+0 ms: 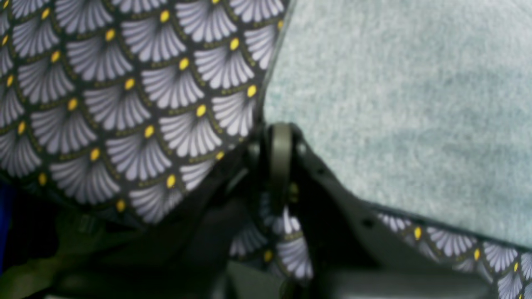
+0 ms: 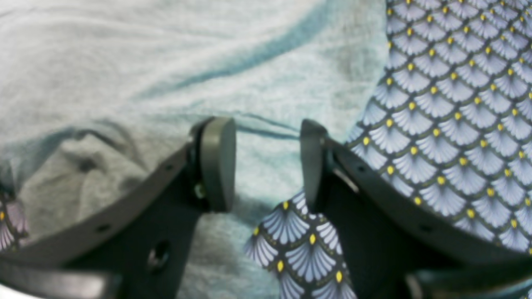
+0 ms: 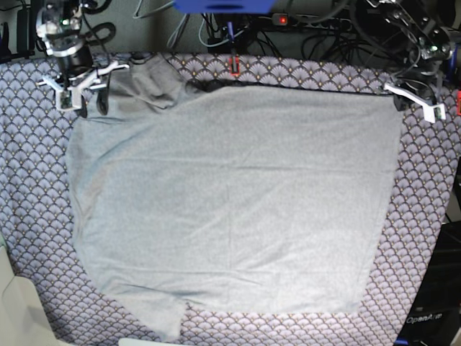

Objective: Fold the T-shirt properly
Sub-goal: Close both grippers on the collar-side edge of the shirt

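The light grey T-shirt (image 3: 230,202) lies spread flat on the purple fan-patterned tablecloth (image 3: 29,180), one sleeve at the front left and another at the back left. My left gripper (image 3: 400,102) is at the shirt's back right corner. In the left wrist view its pads (image 1: 280,153) are pressed together at the corner of the T-shirt (image 1: 395,104). My right gripper (image 3: 86,101) hovers over the back left sleeve. It stands open (image 2: 266,162), its fingers astride the edge of the T-shirt (image 2: 166,62) where that edge meets the tablecloth (image 2: 457,104).
Cables and a power strip (image 3: 317,21) run behind the table's back edge. A small red clip (image 3: 234,66) sits at the back middle. The tablecloth (image 1: 124,104) puckers a little under the left fingers. The table's right edge (image 3: 455,216) is close to the shirt.
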Controlling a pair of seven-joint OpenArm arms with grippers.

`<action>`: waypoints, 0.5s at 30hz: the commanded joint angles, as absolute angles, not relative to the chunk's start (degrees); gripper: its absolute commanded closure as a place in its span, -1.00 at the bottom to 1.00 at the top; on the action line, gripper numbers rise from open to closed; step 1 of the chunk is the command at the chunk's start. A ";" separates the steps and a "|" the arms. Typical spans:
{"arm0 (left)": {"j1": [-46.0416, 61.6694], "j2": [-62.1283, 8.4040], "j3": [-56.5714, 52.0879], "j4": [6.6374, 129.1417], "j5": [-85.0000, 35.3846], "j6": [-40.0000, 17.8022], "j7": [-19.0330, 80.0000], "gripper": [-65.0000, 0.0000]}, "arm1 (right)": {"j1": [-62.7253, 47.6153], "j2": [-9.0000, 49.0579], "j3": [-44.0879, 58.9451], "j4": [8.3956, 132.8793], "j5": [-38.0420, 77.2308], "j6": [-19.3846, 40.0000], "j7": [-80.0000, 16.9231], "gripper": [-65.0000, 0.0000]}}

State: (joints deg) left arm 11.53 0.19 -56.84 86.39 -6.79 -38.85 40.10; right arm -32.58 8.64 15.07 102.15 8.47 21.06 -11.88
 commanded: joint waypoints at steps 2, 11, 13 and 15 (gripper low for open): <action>11.56 -0.22 -56.84 87.34 -6.81 -39.08 39.87 1.00 | -31.69 8.13 18.33 102.99 13.41 26.33 -13.14 0.15; 11.56 -0.40 -56.84 87.16 -6.81 -39.08 39.87 1.00 | -24.57 3.38 30.37 98.51 20.44 38.02 -27.65 0.11; 11.56 -0.40 -56.84 87.16 -6.81 -39.08 39.87 1.00 | -23.43 3.38 31.08 96.48 20.44 40.00 -29.49 -0.01; 11.56 -0.40 -56.84 87.16 -6.81 -39.08 39.87 1.00 | -22.90 3.38 31.78 94.99 20.44 40.00 -30.64 -0.11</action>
